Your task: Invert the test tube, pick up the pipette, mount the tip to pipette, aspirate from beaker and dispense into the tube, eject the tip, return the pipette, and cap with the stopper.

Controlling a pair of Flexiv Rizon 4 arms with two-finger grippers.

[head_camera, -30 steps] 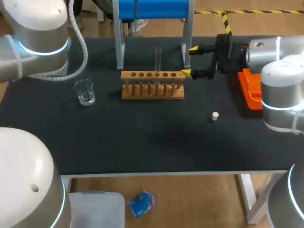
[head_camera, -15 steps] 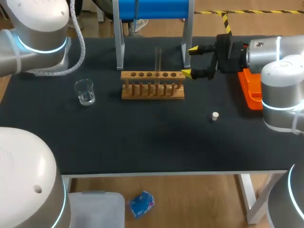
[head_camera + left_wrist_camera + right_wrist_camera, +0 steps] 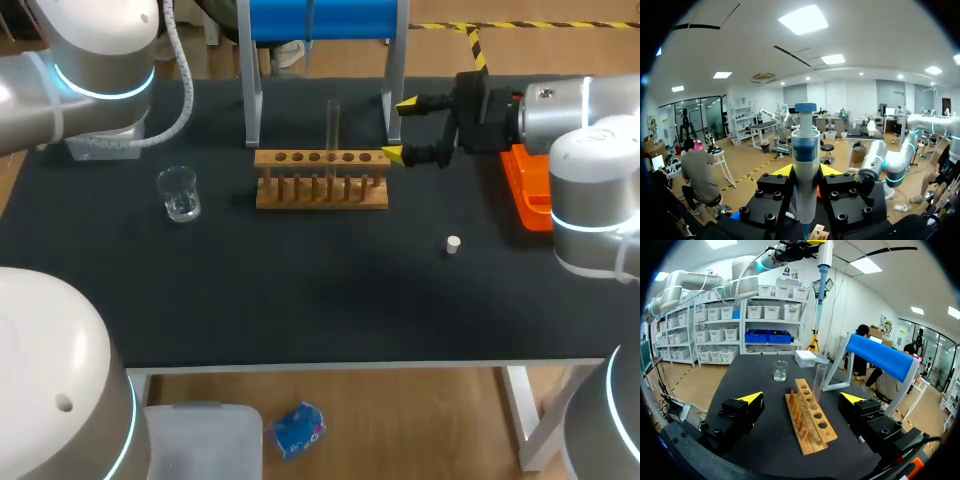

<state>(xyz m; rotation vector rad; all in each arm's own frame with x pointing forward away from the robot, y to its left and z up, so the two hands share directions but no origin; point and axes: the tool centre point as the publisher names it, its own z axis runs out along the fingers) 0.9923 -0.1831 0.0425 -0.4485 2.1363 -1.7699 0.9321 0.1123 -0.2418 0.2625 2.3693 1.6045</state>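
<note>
The pipette is off the surface, gripped upright between the left pincer's yellow tips. The test tube stands in the wooden rack. The beaker is at the rack's nine o'clock, the stopper at four and the orange tip box at three. The right pincer hangs released beside the rack's three o'clock end. Carrying the pipette across to the test tube could clip the tall tube or that pincer, and an off-centre press would likely seat the tip crooked.
</note>
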